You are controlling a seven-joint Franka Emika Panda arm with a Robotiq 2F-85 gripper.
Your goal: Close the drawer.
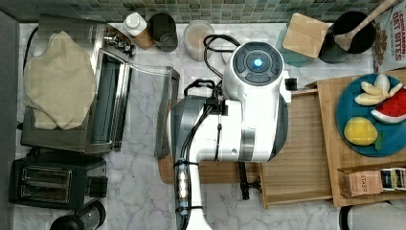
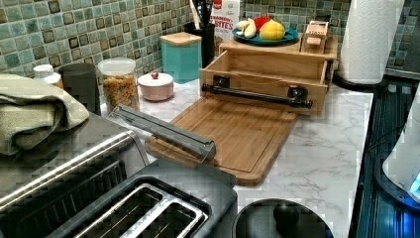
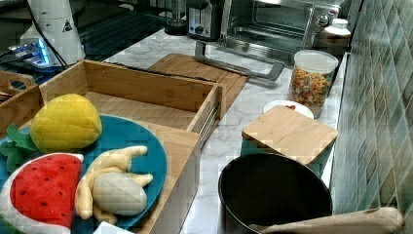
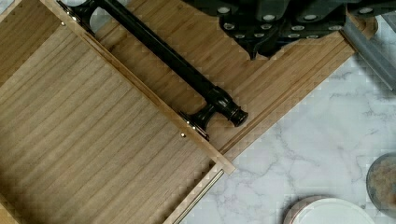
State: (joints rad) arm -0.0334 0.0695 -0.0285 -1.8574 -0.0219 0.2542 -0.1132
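Gripper state first: the dark fingers of the gripper (image 4: pixel 266 42) hang above the scene in the wrist view, and I cannot tell whether they are apart or together. They hold nothing and touch nothing.

Just below the gripper lies the flat cutting board (image 4: pixel 289 74). Beside the gripper, a little further on, runs the black bar handle (image 4: pixel 168 60), and beyond it sits the drawer (image 4: pixel 93 154), its striped bamboo floor bare.

Progress, as I judge it: nothing of the closing is done. The drawer (image 2: pixel 267 67) is pulled well out from under the wooden stand (image 2: pixel 277 47), which carries the blue plate (image 2: pixel 267 35) of toy fruit. What is left is the whole push: meet the front panel or handle and slide the drawer back until its front sits flush with the stand.

Orientation: the drawer's front, with the handle (image 2: pixel 257 94), faces the cutting board (image 2: pixel 233 134) and away from the stand. In the top view the drawer (image 1: pixel 301 158) opens toward the top view's left, under the white arm (image 1: pixel 249 110). Its long axis runs parallel to the handle, crosswise to the direction of sliding.
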